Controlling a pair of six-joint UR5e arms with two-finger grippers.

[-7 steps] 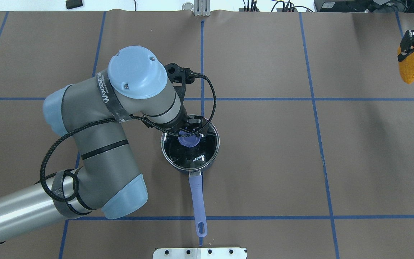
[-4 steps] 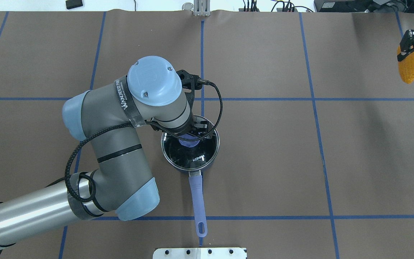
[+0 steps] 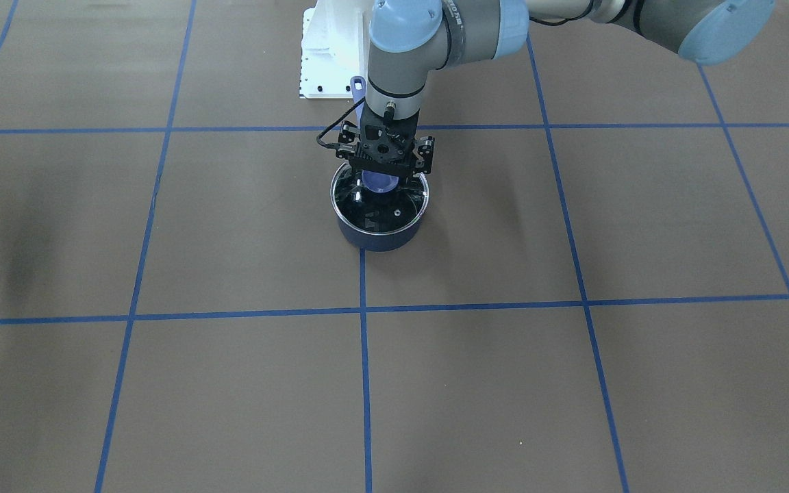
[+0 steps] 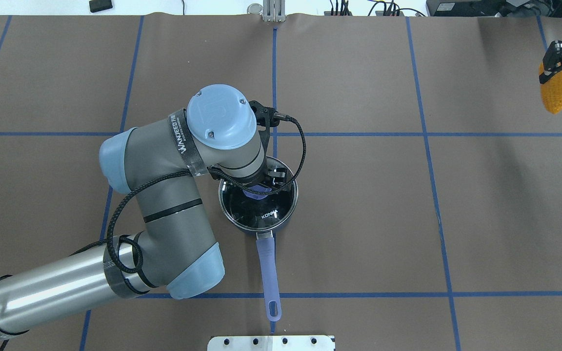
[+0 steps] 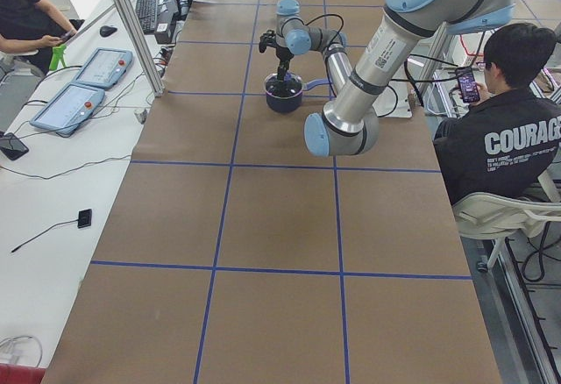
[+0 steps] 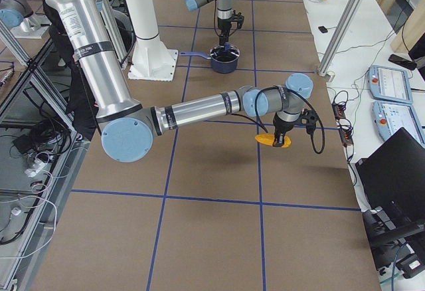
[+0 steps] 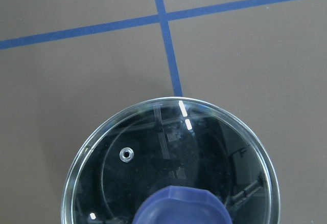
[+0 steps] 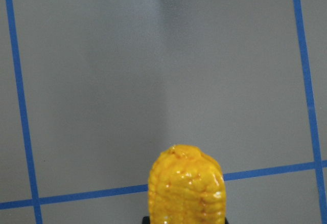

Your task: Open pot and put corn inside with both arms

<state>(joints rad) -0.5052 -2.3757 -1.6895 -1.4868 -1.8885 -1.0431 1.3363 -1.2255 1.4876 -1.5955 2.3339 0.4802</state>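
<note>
Bright, even light; glare streaks the lid [image 7: 168,157].

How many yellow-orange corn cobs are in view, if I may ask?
1. The yellow-orange corn cob hangs in the right gripper over the table's right side, far from the lidded dark-blue pot.

The left arm [image 4: 173,229] and right arm [image 6: 199,108] have grey tubular links [image 4: 154,151], silver tubes [image 4: 47,292], light-blue screw-fastened joint caps [image 4: 221,117], black bands [image 4: 179,136] and braided black cables [image 4: 304,146].
</note>
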